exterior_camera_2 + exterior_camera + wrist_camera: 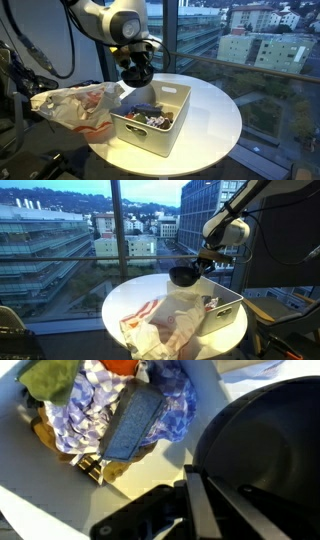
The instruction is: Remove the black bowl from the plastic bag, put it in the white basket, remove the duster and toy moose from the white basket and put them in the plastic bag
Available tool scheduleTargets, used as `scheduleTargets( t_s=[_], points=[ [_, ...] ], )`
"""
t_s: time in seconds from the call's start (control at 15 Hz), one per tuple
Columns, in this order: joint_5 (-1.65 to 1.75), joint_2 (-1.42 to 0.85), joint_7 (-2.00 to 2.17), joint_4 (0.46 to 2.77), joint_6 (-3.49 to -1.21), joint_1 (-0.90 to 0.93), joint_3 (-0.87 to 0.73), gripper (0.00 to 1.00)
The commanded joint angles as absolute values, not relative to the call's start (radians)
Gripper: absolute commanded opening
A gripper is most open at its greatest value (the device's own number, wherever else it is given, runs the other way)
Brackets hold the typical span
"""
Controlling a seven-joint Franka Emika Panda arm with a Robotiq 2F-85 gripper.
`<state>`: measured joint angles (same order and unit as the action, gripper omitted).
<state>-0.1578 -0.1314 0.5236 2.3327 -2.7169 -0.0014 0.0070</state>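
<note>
Smooth black bowl (262, 445) — wrinkly plastic bag (70, 106)

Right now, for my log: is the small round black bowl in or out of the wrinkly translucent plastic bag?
Out: the black bowl hangs in the shut gripper over the white plastic basket corner, clear of the bag.

You have no text to read here: the red print on the plastic bag (75, 105) at the table (215, 115) edge is too blurred to make out.
</note>
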Motion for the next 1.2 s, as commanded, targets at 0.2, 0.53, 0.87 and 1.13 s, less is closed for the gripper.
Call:
scheduleTargets(
  t_s=[0.2,0.53,0.87,1.13],
  points=[
    [-0.047,-0.293,0.668,2.259,-2.896,0.062,-0.145,0.02],
    [-0.094,-0.277,0.559,2.292,-2.897,0.050,-0.105,0.51],
    [-0.116,-0.168,0.539,2.391,-2.808,0.083,-0.068,0.89],
    [-0.075,-0.160,0.584,2.432,-2.722,0.098,-0.071,1.00]
  ],
)
